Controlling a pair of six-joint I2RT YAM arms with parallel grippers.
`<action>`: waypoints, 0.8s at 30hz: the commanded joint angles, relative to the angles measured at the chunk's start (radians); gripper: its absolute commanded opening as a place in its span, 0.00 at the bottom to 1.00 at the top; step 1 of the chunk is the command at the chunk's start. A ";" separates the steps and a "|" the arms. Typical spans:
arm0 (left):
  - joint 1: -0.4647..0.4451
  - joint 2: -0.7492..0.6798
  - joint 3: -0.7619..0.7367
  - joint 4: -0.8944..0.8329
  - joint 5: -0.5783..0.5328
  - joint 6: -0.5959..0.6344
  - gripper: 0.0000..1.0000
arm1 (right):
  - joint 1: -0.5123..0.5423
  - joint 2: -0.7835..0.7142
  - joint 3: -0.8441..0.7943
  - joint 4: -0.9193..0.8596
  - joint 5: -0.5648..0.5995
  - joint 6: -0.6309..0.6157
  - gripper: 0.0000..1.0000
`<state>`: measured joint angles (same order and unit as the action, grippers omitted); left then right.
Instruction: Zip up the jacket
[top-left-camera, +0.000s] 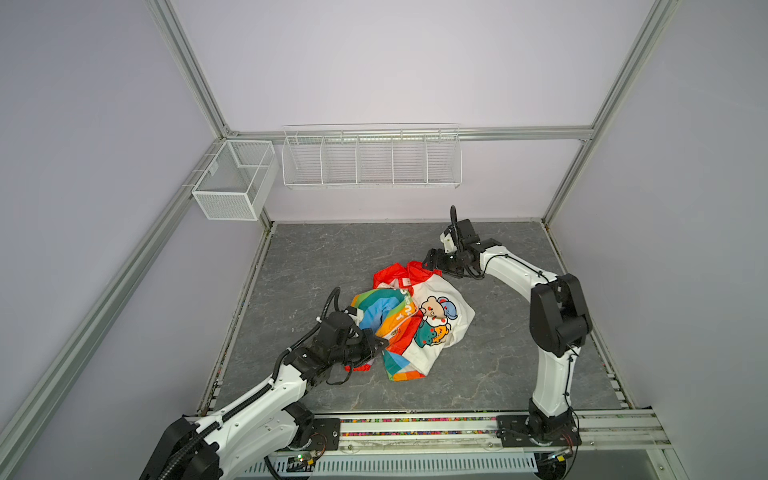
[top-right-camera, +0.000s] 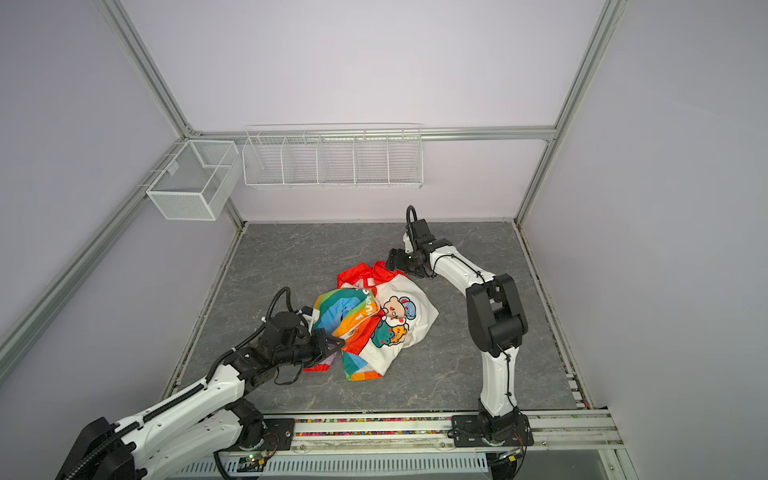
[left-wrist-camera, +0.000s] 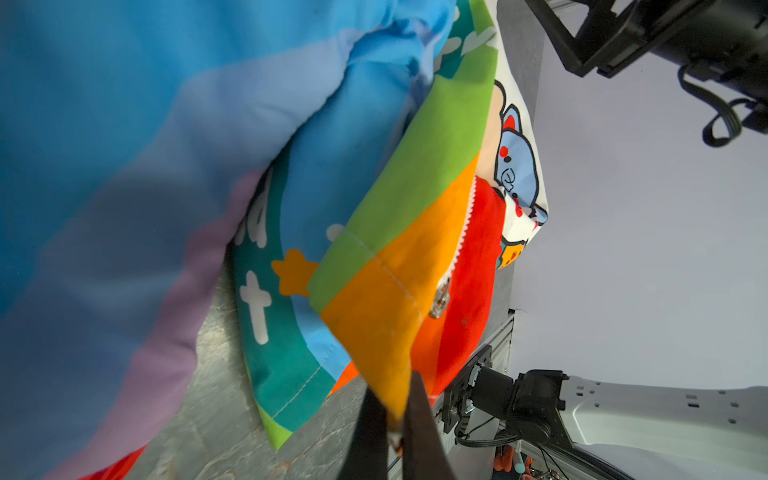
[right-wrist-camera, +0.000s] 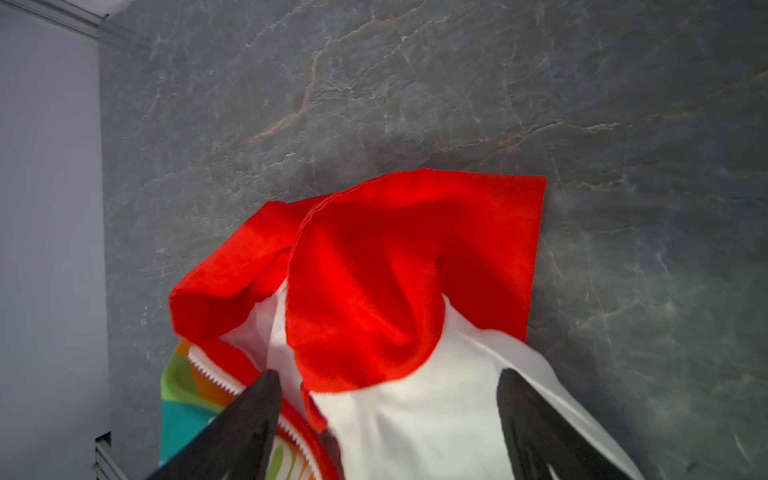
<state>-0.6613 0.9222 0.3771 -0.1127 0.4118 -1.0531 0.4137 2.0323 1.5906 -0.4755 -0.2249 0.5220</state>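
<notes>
Roughly near-to-far lies the jacket (top-left-camera: 446, 332), hood (top-left-camera: 390, 277) far — left jaws pinch it, right jaws apart

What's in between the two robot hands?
The crumpled rainbow jacket lies between the left gripper, which pinches its corner, and the open right gripper, in both top views.

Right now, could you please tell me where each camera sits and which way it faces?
Both top views: high at the robot's end, facing down and toward the back wall; the jacket lies on the table; both arms show, left gripper, right gripper.
Left wrist: on the left arm, looking along shut fingers pinching the jacket's orange corner; the right arm shows behind.
Right wrist: on the right arm, looking down between open fingers at the red hood.
Shared: both wrist views show the white zipper teeth.
</notes>
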 joint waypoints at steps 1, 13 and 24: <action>-0.003 -0.012 -0.026 0.030 -0.014 -0.022 0.00 | -0.010 0.059 0.055 -0.030 0.011 -0.019 0.84; -0.003 0.009 -0.027 0.079 -0.016 -0.022 0.00 | -0.077 0.147 0.086 -0.005 -0.020 -0.009 0.79; -0.003 0.014 -0.016 0.082 -0.024 -0.022 0.00 | -0.080 0.249 0.116 0.088 -0.142 0.061 0.62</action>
<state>-0.6613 0.9371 0.3531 -0.0490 0.4011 -1.0653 0.3317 2.2467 1.7027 -0.4175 -0.3210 0.5602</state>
